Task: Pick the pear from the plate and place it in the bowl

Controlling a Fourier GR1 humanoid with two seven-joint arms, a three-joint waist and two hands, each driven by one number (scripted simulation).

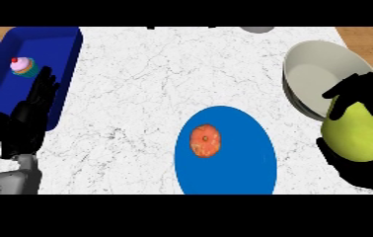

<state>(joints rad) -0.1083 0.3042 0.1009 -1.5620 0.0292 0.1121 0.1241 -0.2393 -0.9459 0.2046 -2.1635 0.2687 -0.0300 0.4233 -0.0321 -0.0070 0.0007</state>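
- Pear, yellow-green, sits off the blue plate and in the right hand at the view's right edge, just beside the bowl; the hand carries it this way, I judge, to bring it over the rim.
- Fingers of that hand curl over the pear's top while the palm cups it from below, so the fruit is grasped from both sides and partly hidden.
- Bowl, pale grey, lies near the tabletop's right edge, its lower rim close behind the pear; I judge only a short carry up and over remains before letting go.
- Plate keeps an orange fruit, left alone since the task does not ask for it.
- Left hand rests at the left edge, fingers straight and released, holding nothing, beside a dark blue tray with a cupcake.
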